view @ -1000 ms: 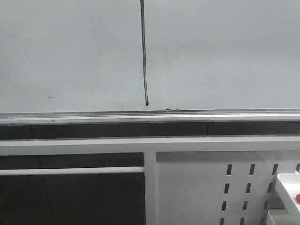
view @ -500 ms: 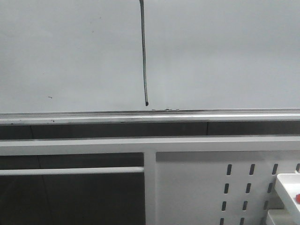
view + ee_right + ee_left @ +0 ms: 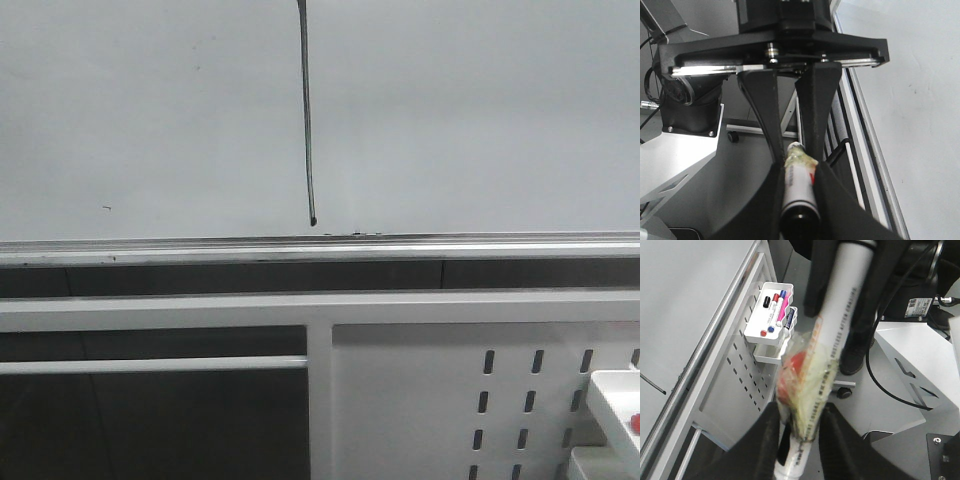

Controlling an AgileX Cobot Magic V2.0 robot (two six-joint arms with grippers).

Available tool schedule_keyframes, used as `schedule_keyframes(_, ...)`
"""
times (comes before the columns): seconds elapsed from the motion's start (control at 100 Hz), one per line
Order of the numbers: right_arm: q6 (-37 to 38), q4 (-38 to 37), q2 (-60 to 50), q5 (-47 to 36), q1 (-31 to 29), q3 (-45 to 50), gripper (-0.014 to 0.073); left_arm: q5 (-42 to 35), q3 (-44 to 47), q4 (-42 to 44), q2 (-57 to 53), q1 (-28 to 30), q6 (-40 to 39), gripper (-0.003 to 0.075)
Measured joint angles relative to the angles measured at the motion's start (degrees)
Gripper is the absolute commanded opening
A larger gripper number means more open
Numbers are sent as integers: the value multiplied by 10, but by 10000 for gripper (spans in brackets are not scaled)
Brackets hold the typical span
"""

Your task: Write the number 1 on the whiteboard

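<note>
Both grippers grip the same marker: left gripper [image 3: 799, 427] clamps it near one end [image 3: 832, 340], right gripper [image 3: 797, 170] near the other. I see the number 1 [image 3: 306, 110] standing near-vertical on the whiteboard [image 3: 480, 120], well away from either tip; I can't tell which arm is nearer.

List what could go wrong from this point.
1. The number 1 ends just above the whiteboard rail; fresh ink might smear if brushed.
2. The left gripper clamps a taped marker; an uncapped tip could leave stray marks.
3. The right gripper pinches the same marker near one end; it might slip.
</note>
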Motion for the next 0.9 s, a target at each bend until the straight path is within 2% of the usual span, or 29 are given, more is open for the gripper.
schedule_keyframes(0.2, 0, 0, 0, 0, 0, 0, -77, 0, 0, 0, 0, 0, 0, 155)
schedule_keyframes(0.42, 0, 0, 0, 1, 0, 0, -77, 5, 0, 0, 0, 0, 14, -20)
schedule_keyframes(0.62, 2, 4, 0, 4, 0, 0, -55, 8, 0, 1, 0, 0, 24, -20)
schedule_keyframes(0.69, 2, 4, 0, 4, 0, 0, 33, 8, 0, 2, 0, -1, 24, -20)
schedule_keyframes(0.76, 2, 4, 0, 2, 0, 0, 199, 6, 0, 2, 0, -1, 24, -20)
schedule_keyframes(0.81, 2, -4, 0, -2, 0, 0, 349, 6, 0, -2, 0, -1, 22, -20)
schedule_keyframes(0.86, 2, -9, 0, -2, 0, 0, 454, -4, 0, -4, 0, -1, 19, -20)
schedule_keyframes(0.9, 2, -11, 0, -3, -1, 0, 492, -13, 0, -7, 0, -1, 15, -20)
